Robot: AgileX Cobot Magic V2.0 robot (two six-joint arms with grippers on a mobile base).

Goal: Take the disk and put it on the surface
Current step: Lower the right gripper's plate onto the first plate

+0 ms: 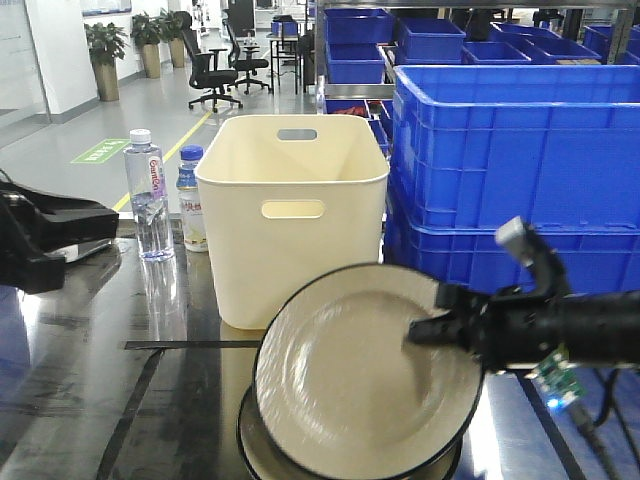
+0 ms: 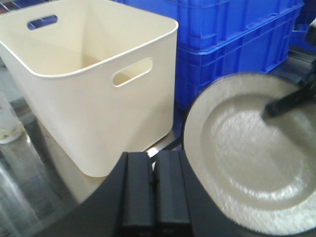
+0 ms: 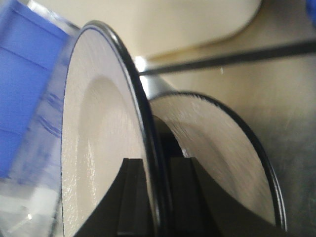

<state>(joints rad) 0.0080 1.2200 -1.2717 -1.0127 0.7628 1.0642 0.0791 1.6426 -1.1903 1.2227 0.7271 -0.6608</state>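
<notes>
The plate (image 1: 365, 375) is up in the air in front of the cream bin (image 1: 290, 250). It is tipped up on its edge, with its cream inside turned away from the bin. It has a thin black rim. The right claw (image 1: 420, 330) is clamped on the plate's rim, one finger on each side.

Right under it, a second plate (image 1: 258, 452) just like it lies flat on the shiny grey table (image 1: 90, 400). A black tape line (image 1: 190, 345) runs across the table in front of the bin.

The left claw (image 2: 154, 158) is off to the left of the bin. Its two black fingers are pressed together with nothing in them.

A water bottle (image 1: 148, 195) and a small bottle (image 1: 190, 200) stand just left of the bin. Big blue crates (image 1: 510, 150) are stacked to its right.
</notes>
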